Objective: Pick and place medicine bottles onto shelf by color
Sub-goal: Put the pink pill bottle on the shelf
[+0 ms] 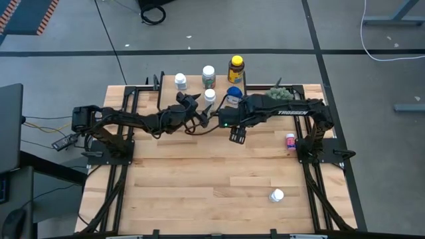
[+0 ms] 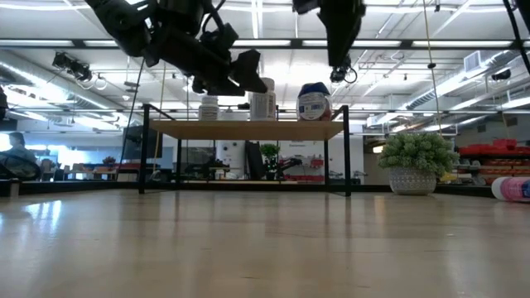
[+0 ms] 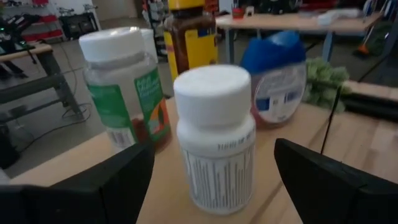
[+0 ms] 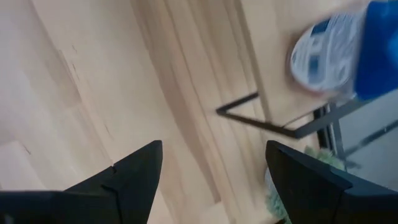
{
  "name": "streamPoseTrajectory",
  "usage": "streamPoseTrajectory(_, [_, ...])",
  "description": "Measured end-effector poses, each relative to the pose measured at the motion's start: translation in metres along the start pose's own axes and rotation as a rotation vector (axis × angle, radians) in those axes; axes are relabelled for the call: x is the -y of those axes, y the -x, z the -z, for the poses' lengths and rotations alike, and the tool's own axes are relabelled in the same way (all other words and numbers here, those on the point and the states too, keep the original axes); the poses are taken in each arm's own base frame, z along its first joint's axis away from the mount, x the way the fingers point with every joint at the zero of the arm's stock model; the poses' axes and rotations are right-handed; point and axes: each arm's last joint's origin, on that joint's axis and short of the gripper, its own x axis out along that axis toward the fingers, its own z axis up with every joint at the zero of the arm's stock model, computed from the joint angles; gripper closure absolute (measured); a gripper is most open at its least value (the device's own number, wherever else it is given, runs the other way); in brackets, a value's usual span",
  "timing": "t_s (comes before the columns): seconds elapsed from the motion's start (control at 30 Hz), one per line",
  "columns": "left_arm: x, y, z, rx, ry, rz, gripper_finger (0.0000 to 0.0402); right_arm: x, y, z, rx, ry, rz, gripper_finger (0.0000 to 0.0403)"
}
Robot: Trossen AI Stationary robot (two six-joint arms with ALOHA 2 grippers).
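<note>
We take the shelf as our landmark. On it stands a white-capped bottle, upright at the near edge, with the left gripper straddling it: both dark fingers stand spread clear of its sides, touching nothing. We judge this a release, the bottle set beside the other white-capped ones so that like colours group together. Behind it on the shelf are a green-labelled white-capped bottle, the amber bottle with its yellow cap, and toward the plant end the squat blue-lidded bottle.

The right gripper is moving over the tabletop just in front of the shelf's blue-lidded end, jaws spread and empty.

Two bottles remain off the shelf: a pink-labelled bottle lies on the table in front of the plant end of the shelf, and another white-capped bottle lies well in front of the shelf, near the table's front edge.

The left wrist view shows the gap between fingers and bottle; the high view shows it too. The low view shows the shelf's black legs and the potted plant beside it.
</note>
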Motion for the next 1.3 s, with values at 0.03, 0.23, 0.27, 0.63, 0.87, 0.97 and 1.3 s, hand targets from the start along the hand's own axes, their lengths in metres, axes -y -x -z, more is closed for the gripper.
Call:
streamPoseTrajectory(0.03, [0.000, 0.001, 0.000, -0.005, -0.005, -0.003, 0.0065, -0.001, -0.003, 0.003, -0.012, -0.003, 0.004, 0.0109])
streamPoseTrajectory(0.23, [-0.006, 0.015, -0.014, -0.013, -0.030, -0.002, 0.0065, -0.012, -0.028, 0.030, -0.058, -0.045, -0.010, 0.0109])
streamPoseTrajectory(0.27, [-0.007, 0.019, -0.018, -0.010, -0.031, 0.003, 0.0065, -0.013, -0.031, 0.036, -0.059, -0.057, -0.019, 0.0109])
streamPoseTrajectory(0.63, [0.000, 0.068, -0.013, -0.006, -0.003, 0.132, 0.0081, 0.000, -0.075, 0.122, -0.213, -0.439, 0.017, 0.0109])
streamPoseTrajectory(0.87, [0.017, 0.087, -0.001, -0.015, 0.023, 0.229, 0.0084, 0.006, -0.117, 0.161, -0.394, -0.572, 0.101, 0.0109])
streamPoseTrajectory(0.97, [0.021, 0.094, 0.008, -0.029, 0.033, 0.259, 0.0084, 0.006, -0.131, 0.171, -0.419, -0.624, 0.119, 0.0109])
streamPoseTrajectory(1.3, [0.022, 0.105, 0.028, -0.046, 0.033, 0.292, 0.0084, 0.004, -0.146, 0.186, -0.467, -0.839, 0.171, 0.0122])
